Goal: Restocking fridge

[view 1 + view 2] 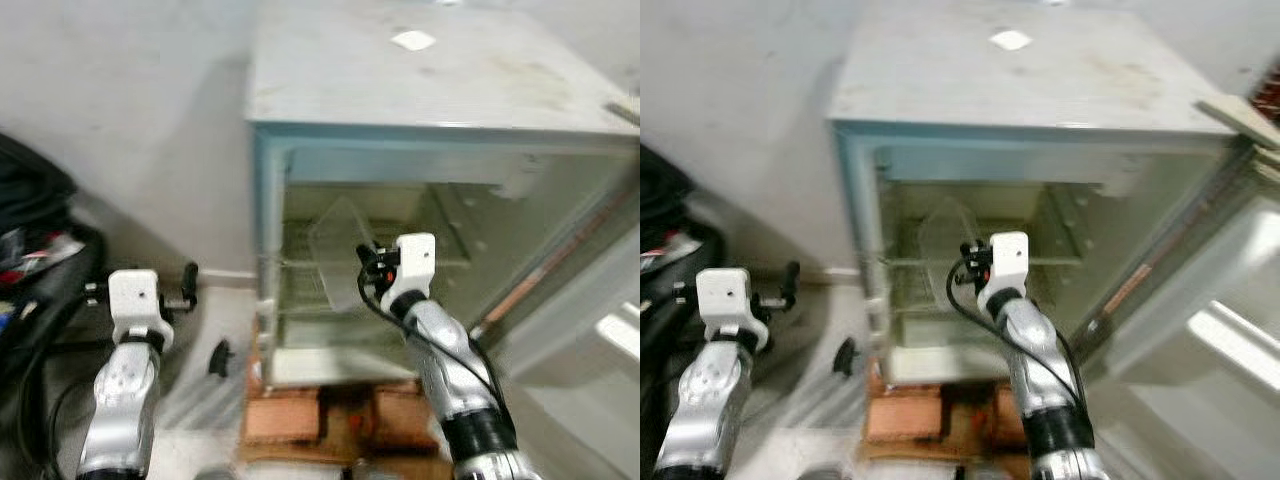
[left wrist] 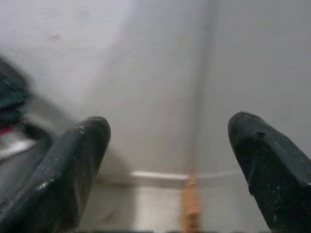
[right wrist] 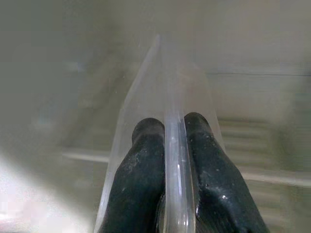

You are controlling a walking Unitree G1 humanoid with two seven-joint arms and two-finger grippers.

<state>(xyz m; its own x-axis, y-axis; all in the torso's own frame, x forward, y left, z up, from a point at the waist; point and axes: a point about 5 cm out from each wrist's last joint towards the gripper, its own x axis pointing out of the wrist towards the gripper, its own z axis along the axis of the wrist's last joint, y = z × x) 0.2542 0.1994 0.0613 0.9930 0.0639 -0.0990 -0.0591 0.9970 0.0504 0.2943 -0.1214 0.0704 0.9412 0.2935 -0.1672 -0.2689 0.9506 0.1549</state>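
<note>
Head views: a small fridge point(image 1: 430, 90) stands open on a brick-coloured base point(image 1: 330, 415), its door point(image 1: 1200, 330) swung out to the robot's right. The right gripper point(image 3: 167, 145) reaches into the cavity and is clenched on a clear panel point(image 1: 340, 250), apparently a transparent plastic shelf or divider; its exact kind cannot be told. The panel stands tilted on edge inside the fridge, above the wire shelf point(image 1: 300, 285), extending up and to the left from the gripper.

Right wrist view: the two black fingers point(image 3: 141, 179) press on either side of the panel's near edge, which runs straight between them and away into the cavity. The panel's far corner rises against the pale back wall.

Left gripper point(image 2: 170, 160): held low beside the fridge, outside it, near the wall point(image 1: 130, 110). Its fingers are spread wide and grasp nothing; between them the wrist view shows the wall and the fridge's side.

A dark bag point(image 1: 30, 230) lies at the far left.
</note>
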